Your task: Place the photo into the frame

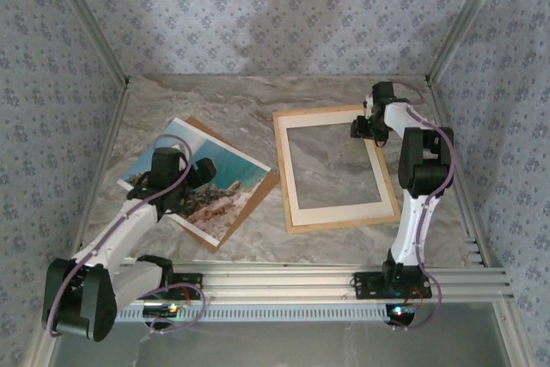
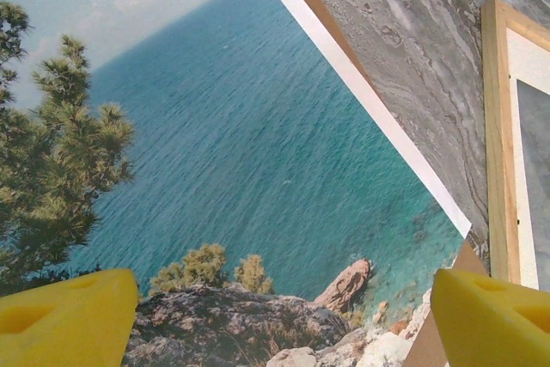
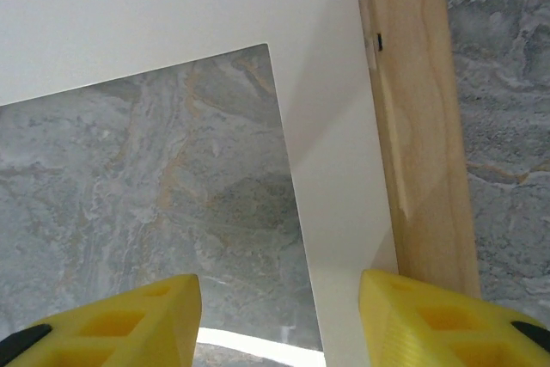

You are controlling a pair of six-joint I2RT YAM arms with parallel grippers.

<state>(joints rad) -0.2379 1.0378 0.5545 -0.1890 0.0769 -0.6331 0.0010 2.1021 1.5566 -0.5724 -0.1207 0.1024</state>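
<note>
Left of the light-wood rectangular frame (image 1: 344, 223), the rectangular coastal photo (image 1: 230, 174) lies skewed under my spread left gripper (image 2: 284, 320); my parted right gripper (image 3: 279, 320) overhangs that frame.

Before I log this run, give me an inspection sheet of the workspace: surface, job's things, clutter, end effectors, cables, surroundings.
Surface: grey marbled table.
Job's things: photo lies on a brown board, left; frame holding a cream mat lies flat, right, table showing through its opening.
Clutter: nothing seen.
End effectors: left end effector open over the photo; right end effector open over the frame's far right corner.
Cables: purple cables looped along both arms.
Surroundings: patterned wallpaper walls; metal rails at the near edge.
</note>
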